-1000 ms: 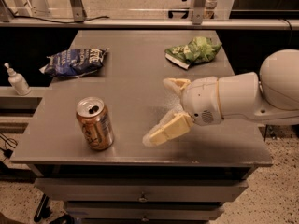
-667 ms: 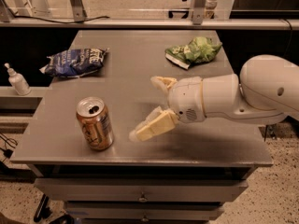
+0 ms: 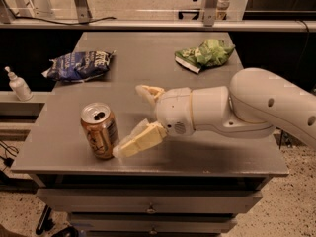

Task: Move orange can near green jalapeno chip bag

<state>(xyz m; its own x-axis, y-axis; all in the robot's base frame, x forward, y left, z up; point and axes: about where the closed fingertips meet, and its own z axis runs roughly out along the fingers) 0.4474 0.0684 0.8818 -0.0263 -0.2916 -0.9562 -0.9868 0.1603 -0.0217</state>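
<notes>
The orange can (image 3: 99, 130) stands upright near the front left of the grey table (image 3: 163, 73). Its silver top shows the pull-tab hole. The green jalapeno chip bag (image 3: 206, 54) lies wrinkled at the back right of the table. My gripper (image 3: 132, 121) reaches in from the right on a white arm, open, with cream fingers spread. The near finger (image 3: 139, 140) has its tip right at the can's lower right side; the far finger (image 3: 150, 92) is behind and to the right of the can. The can is not held.
A dark blue chip bag (image 3: 79, 65) with white lettering lies at the back left of the table. A small white dispenser bottle (image 3: 19, 84) stands on a lower ledge to the left. The table's front edge is just below the can. Drawers sit under the tabletop.
My gripper and arm have moved left across the table towards the orange can; the near fingertip now reaches the can's side. The can and both bags have not moved.
</notes>
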